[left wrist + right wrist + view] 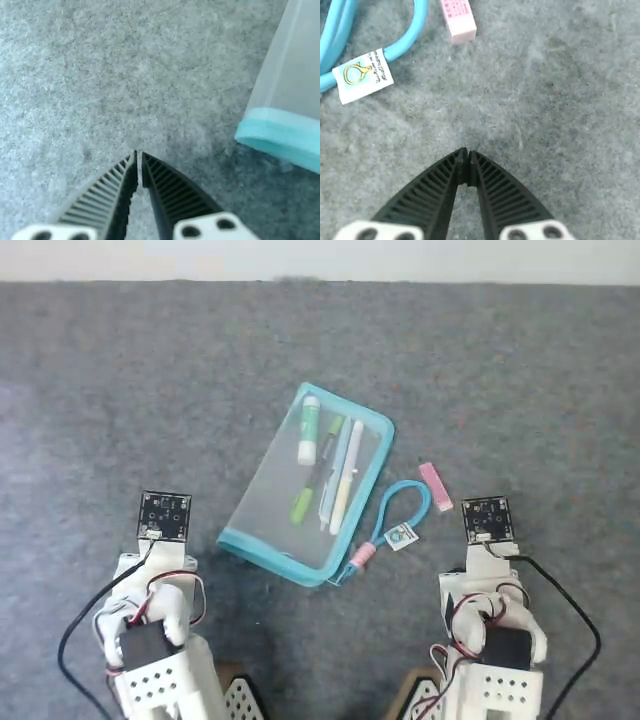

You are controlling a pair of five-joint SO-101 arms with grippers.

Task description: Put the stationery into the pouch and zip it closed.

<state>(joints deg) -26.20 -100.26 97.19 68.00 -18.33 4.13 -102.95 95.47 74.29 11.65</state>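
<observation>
The desk (100, 390) is all grey, fuzzy carpet right up to its far edge, where a pale, plain strip (320, 258) runs across; light soft, even.

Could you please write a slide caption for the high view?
Clear teal-edged pouch holds the pens; a pink eraser lies outside, beside its blue strap.

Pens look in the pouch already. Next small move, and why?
Probably open the right gripper and reach for the pink eraser: it lies on the carpet outside the pouch, beside the blue strap, nearest that arm, whose jaws are shut and empty.
</observation>
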